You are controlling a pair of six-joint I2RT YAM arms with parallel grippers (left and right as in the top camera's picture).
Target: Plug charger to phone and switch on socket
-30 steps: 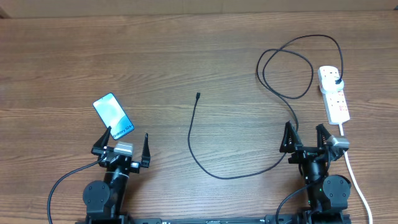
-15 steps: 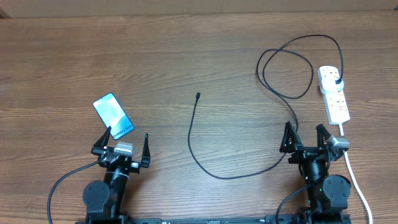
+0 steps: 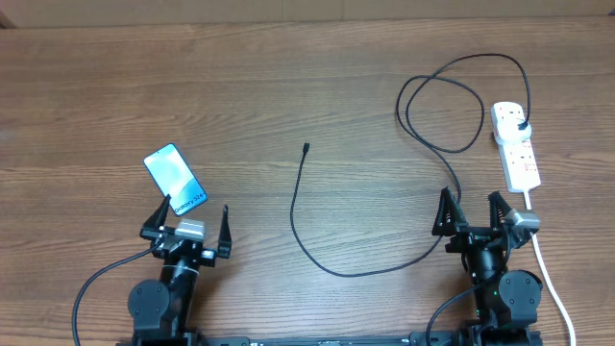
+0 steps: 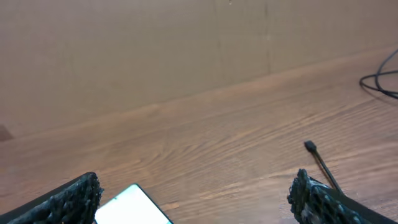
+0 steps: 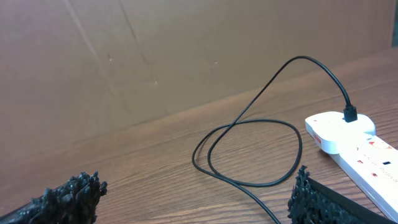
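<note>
I am holding my left gripper (image 3: 192,213) at the near edge of the table (image 3: 288,77), toward its left corner, with the jaws spread wide and nothing between them. My right gripper (image 3: 470,202) is waiting at the same edge, toward the right corner, and it is gaping and empty too.

The phone (image 3: 176,176) is lying screen up just beyond my left gripper, turned at an angle to the table edges. Its near end is sitting right by my outer left finger (image 3: 159,217), and I cannot tell whether the two are touching. Through my left wrist camera I am seeing one bright corner of it (image 4: 134,205) low between my fingers.

The charger (image 3: 295,207) is trailing across the table. Its connector tip (image 3: 306,147) is resting free around the middle of the table, well apart from the phone. From there the cable is sweeping toward the near edge, passing beneath my right gripper, looping once, and ending at its plug (image 3: 522,126), which is sitting in the far end of the socket (image 3: 516,146). The socket is lying along the right edge, with its white cord (image 3: 548,269) running back past my right arm. My right wrist camera is showing the plug (image 5: 351,114) seated upright in the strip (image 5: 354,146).
</note>
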